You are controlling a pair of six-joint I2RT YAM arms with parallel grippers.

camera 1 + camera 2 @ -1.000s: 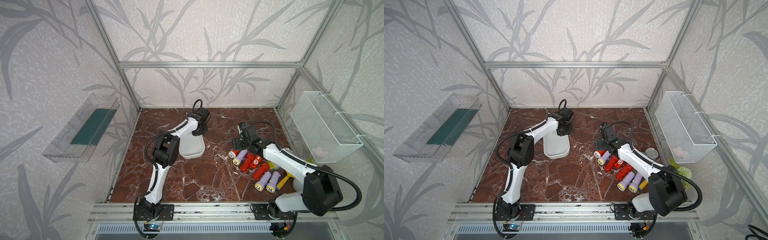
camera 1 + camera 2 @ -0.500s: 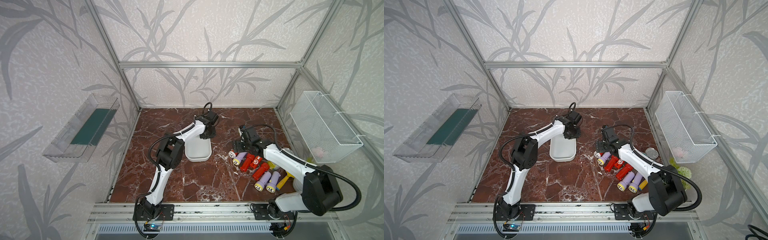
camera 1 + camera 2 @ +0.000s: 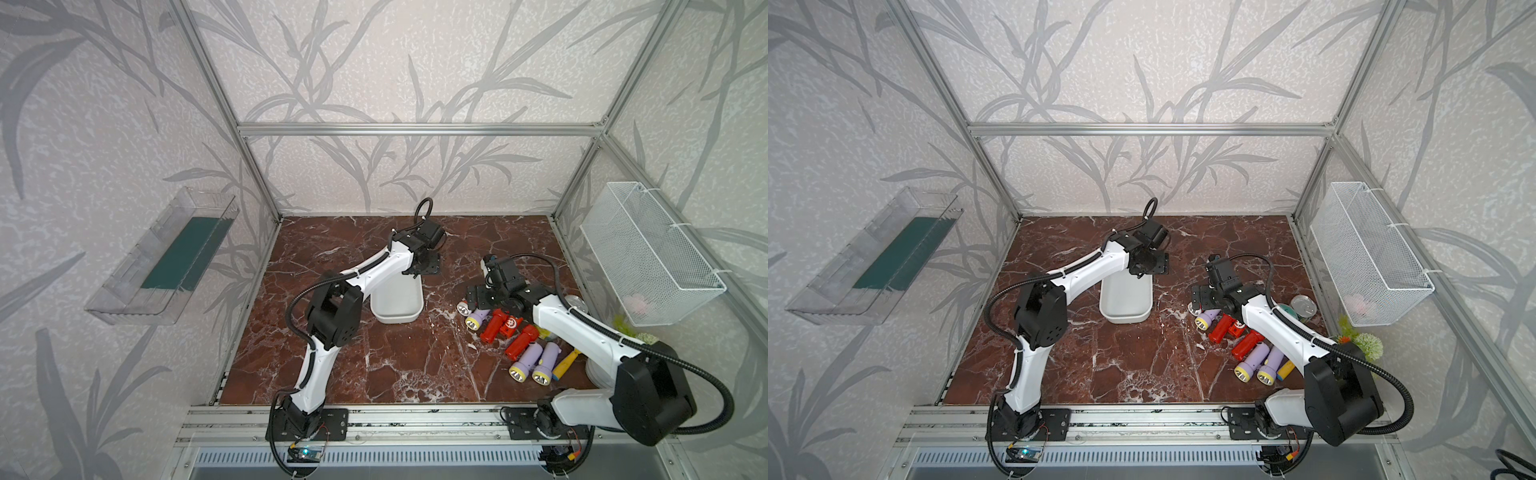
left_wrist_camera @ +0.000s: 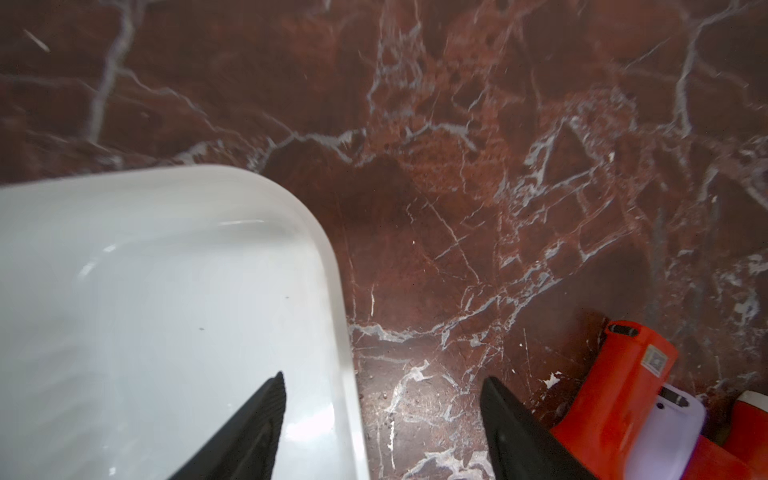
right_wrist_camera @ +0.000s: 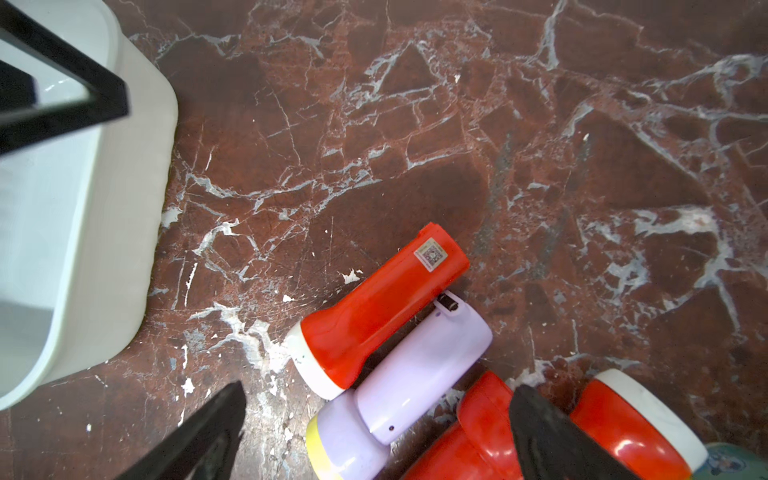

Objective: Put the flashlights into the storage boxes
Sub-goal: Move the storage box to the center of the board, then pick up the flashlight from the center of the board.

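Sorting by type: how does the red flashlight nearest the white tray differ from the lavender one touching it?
The red flashlight has a white head rim, the lavender flashlight a yellow one. The red one bears a code sticker near its tail; the lavender shows none. Both lie flat, heads pointing alike.

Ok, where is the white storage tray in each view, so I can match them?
In a top view: white storage tray in the middle of the table, far end under the left gripper.
In a top view: same spot.
Left wrist: one rounded corner, beneath a finger.
Right wrist: its side wall at the frame edge, facing the flashlights.
Shared landmark: the left gripper over the tray.
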